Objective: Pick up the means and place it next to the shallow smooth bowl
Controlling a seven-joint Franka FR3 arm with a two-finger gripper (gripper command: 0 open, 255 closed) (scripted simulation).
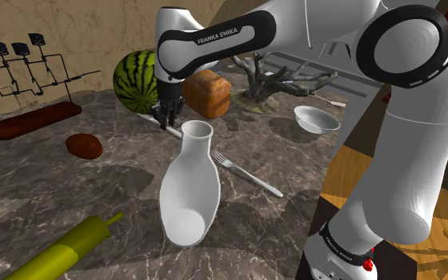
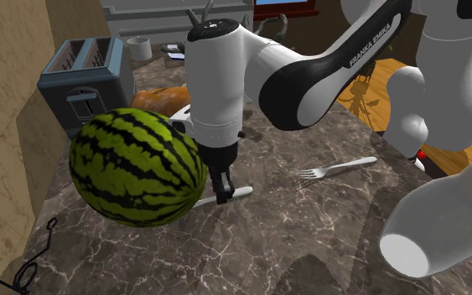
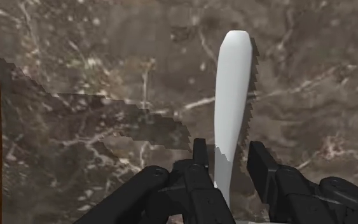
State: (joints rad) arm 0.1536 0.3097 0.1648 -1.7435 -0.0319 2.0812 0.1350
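Gripper (image 3: 228,147) down at desk (image 3: 107,63), spread astride white knife (image 3: 233,89) lying flat beside watermelon (image 2: 133,168); I straddle its narrow width so closing should pinch squarely. White bowl (image 1: 317,119) well apart

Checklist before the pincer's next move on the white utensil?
1. Aim: pincer sits over the slim white utensil: ok.
2. Fingers open, astride it: ok.
3. Grip closed: not ok, fingers still open.
4. Clearance from the striped green watermelon: cannot tell.
5. Shallow white bowl upright, bare marble beside it: ok.
6. Route past the white vase standing upright and the silver fork: cannot tell.
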